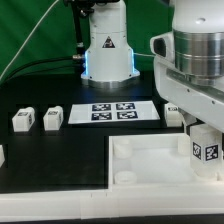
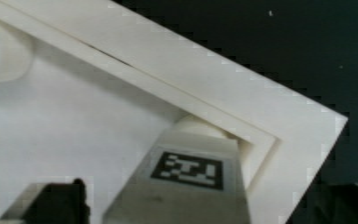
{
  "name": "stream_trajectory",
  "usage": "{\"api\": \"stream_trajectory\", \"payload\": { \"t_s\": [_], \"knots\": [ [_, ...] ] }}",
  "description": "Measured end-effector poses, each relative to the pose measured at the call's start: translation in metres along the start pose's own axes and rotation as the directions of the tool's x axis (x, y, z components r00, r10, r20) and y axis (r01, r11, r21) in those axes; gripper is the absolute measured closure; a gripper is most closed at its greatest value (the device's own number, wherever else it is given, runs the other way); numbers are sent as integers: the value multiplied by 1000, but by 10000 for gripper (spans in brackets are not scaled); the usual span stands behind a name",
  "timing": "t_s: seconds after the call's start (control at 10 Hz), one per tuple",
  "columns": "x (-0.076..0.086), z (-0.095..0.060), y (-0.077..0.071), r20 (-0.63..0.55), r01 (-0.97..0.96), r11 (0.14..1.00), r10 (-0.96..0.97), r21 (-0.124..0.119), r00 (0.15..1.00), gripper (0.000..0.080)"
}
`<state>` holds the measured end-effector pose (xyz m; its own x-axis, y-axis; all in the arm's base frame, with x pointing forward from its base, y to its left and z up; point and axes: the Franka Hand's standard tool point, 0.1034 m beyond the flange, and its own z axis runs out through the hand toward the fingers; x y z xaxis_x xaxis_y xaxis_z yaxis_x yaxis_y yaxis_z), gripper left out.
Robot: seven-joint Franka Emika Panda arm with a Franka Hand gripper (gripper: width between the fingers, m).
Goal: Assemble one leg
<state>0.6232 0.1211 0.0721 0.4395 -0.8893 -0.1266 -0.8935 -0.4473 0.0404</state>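
The leg (image 2: 194,167) stood upright at a corner of the large white tray-like part (image 1: 150,165), on the exterior view's right, with the gripper (image 2: 202,195) over it and its dark fingers (image 2: 59,200) to either side; whether they clamped the leg could not be told.

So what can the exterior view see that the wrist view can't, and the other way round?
Only the exterior view shows the robot's base, the marker board and the spare legs. Only the wrist view shows both of the pincer's dark fingers beside the tagged leg. Both show that leg standing at a corner of the white tray.
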Motion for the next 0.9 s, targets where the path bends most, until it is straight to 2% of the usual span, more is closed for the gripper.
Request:
{"api": "stream_trajectory", "payload": {
  "t_s": [0.1, 0.2, 0.4, 0.9],
  "knots": [
    [1, -1, 0, 0, 53, 999, -53, 0, 999, 153],
    [3, -2, 0, -4, 248, 969, -248, -2, 969, 153],
    [6, -2, 1, -3, 449, 894, -449, -2, 894, 151],
    [8, -2, 2, -2, 799, 601, -799, -5, 601, 151]
  ]
}}
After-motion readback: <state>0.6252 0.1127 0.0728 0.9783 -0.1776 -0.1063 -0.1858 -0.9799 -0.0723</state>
